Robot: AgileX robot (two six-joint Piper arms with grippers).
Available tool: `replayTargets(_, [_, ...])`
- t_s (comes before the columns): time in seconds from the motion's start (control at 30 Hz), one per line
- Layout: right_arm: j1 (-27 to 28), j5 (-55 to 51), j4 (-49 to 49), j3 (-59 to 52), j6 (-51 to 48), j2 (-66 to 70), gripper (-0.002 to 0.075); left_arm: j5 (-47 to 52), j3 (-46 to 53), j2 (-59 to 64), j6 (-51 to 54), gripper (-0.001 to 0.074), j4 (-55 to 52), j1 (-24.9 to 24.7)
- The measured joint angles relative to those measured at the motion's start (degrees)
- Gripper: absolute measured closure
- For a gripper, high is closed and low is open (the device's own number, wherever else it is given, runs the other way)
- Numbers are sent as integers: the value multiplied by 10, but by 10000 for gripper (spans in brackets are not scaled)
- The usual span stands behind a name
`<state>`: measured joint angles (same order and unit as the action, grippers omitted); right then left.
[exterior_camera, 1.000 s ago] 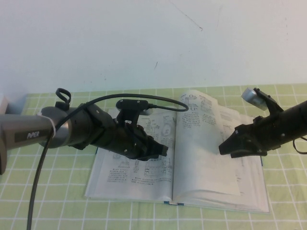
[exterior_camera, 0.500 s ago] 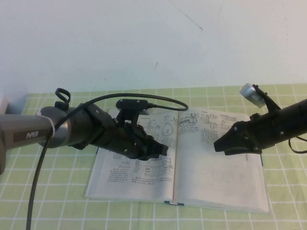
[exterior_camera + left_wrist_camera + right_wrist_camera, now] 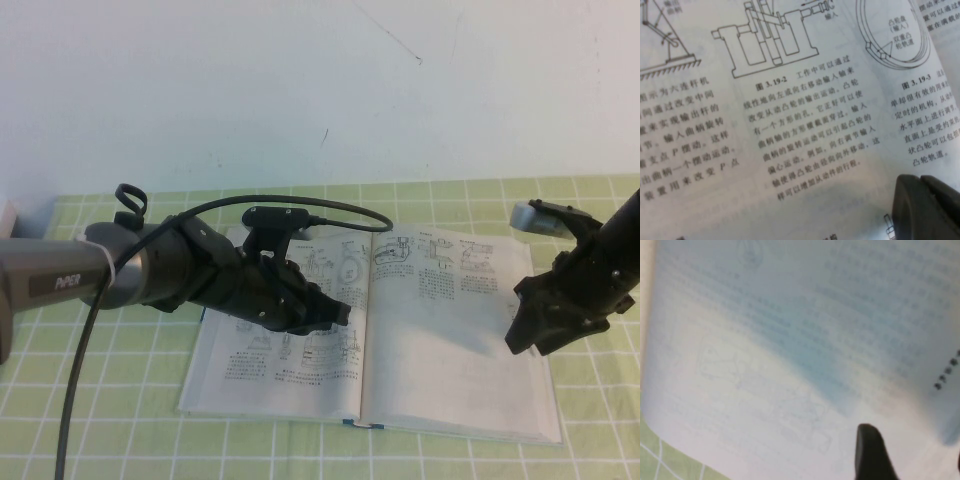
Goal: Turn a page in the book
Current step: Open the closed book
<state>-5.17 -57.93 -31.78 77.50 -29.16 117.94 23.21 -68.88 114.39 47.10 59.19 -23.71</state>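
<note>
book (image 3: pixel 400 330) open, page (image 3: pixel 450 320) flat | L hand (image 3: pixel 335 312) on book's left leaf, grip can't tell | R hand (image 3: pixel 522 335) released at book's right edge | next: catch page edge, lift

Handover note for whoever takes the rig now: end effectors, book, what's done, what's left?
Left end effector: low over the book's left-hand leaf, near the spine; fingers unclear.
Right end effector: open, empty, above the book's outer right edge.
The page with three small drawings above blank paper lies flat on the right side of the open book on the green checked table.
Done: nothing visible. Left: lift that page, carry it over the spine.
</note>
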Motion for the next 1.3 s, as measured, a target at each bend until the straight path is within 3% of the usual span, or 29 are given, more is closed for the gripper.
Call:
replayTargets(0.23, [-14,7,-6,4,3,15,372,0,0,0,0,739,0,0])
replayTargets(1.3, [-17,11,-257,5,-203,28,372,-1,0,0,-1,739,0,0])
